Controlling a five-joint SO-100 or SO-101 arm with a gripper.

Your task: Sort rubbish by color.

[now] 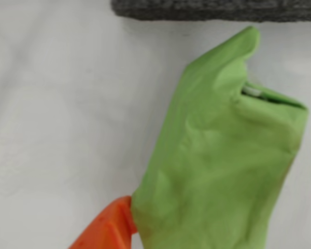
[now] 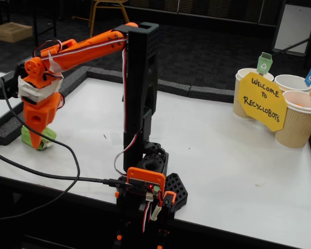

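The claw [image 2: 39, 142] is closing on the green paper wad [image 1: 223, 161] at the white bench's [image 2: 238, 155] far-left edge in the fixed view. Next, judged: lift and carry it to the green-flagged cup [image 2: 247, 93].

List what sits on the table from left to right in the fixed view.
Gripper over the green wad → arm's black base → cup with green flag → yellow sign → cup with orange flag.
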